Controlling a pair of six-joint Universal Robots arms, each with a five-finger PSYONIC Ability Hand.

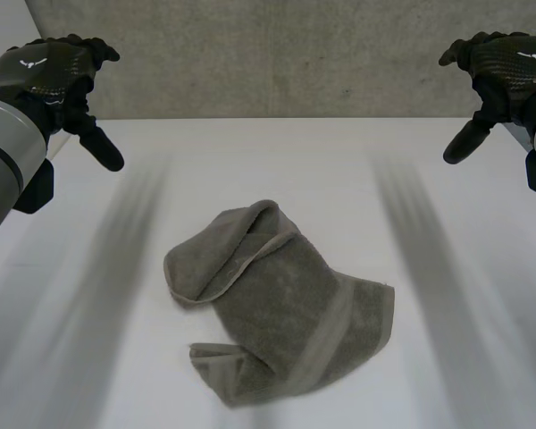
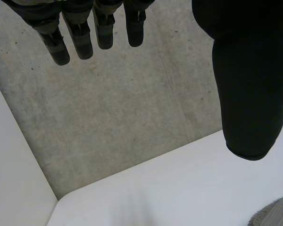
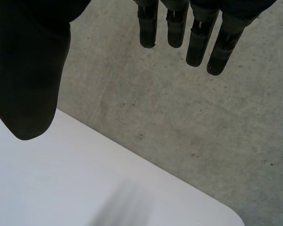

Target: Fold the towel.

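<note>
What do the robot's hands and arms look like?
The left hand and right hand are black, with a woven-looking shell, a small white winged mark on each back and thick rounded thumbs. The left arm is grey with a black band.

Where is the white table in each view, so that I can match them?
Head view: the white table spreads before the grey wall, the crumpled towel on its middle.
Left wrist view: it lies past the left hand's thumb tip, a towel edge on it.
Right wrist view: it lies past the right hand's thumb tip.
Shared landmark: the table's far edge against the grey wall.
</note>
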